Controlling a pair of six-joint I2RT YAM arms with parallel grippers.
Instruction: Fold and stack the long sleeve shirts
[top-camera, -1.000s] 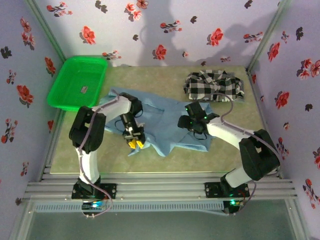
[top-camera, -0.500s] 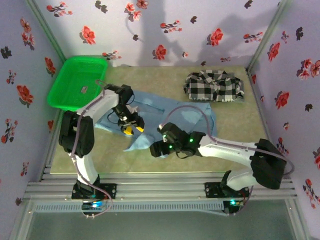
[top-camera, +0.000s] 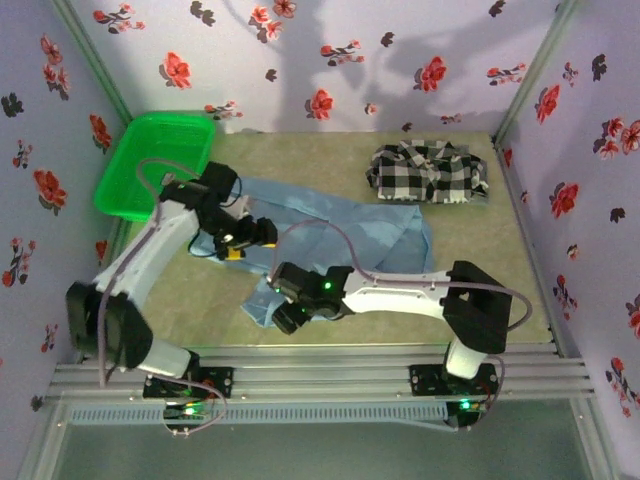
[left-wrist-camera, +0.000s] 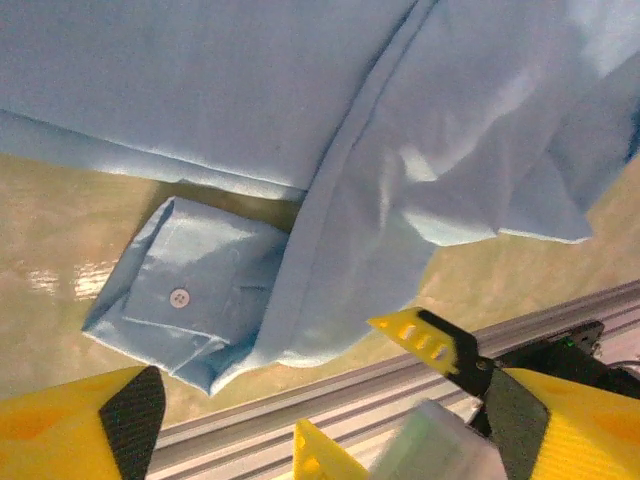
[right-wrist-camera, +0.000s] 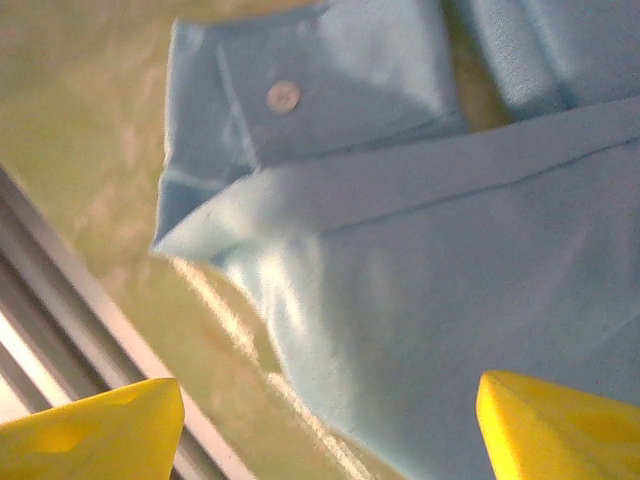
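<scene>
Two shirts lie on the table (top-camera: 470, 280). You see the blue shirt (top-camera: 350, 225) spread out in the middle, not folded yet. The checked shirt (top-camera: 428, 172) sits bunched up at the far right, right beside it. The green basket (top-camera: 150, 150) is at the far left.

Watch out for the sleeve (left-wrist-camera: 335, 250). Its cuff (left-wrist-camera: 185, 300), with the small white button (left-wrist-camera: 179, 296), lies near the front edge of the table, close to the metal rail (top-camera: 320, 362). If you grab just the top layer there, I think the sleeve may slip away and the fold may come out crooked. If you pull too hard, the whole shirt may slide and wrinkle. Your two arms are close together over the same corner, so they could bump.

Your left gripper (top-camera: 240, 245) has its yellow fingers (left-wrist-camera: 560, 420) wide apart. Nothing sits between them, and they hang above the blue shirt. Your right gripper (right-wrist-camera: 320, 390) is wide open too, low over the cuff, holding nothing. I cannot tell if its tips brush the cloth.
</scene>
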